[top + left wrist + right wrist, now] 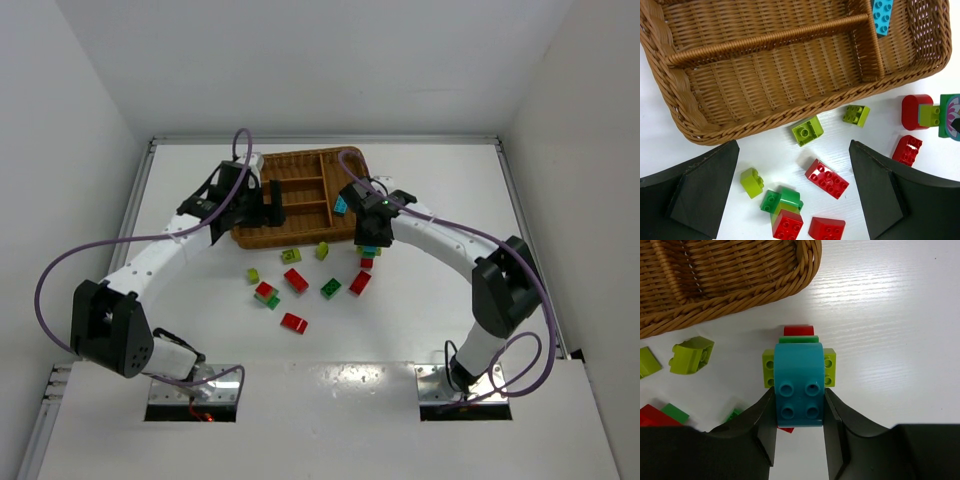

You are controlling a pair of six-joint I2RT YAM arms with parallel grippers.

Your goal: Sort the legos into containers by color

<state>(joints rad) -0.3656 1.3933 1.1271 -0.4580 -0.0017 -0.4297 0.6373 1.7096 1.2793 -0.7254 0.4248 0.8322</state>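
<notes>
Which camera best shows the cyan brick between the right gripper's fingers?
Right wrist: the cyan brick sits centred and close, studs clearly visible. Top external shows only a small speck; left wrist catches only a sliver at its right edge.

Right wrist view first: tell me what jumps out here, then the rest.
The right gripper is clamped on a cyan brick topping a small multicoloured stack just outside the wicker tray. A second cyan brick lies in the tray's cross slot, while red and green bricks lie scattered under the open left gripper.
</notes>
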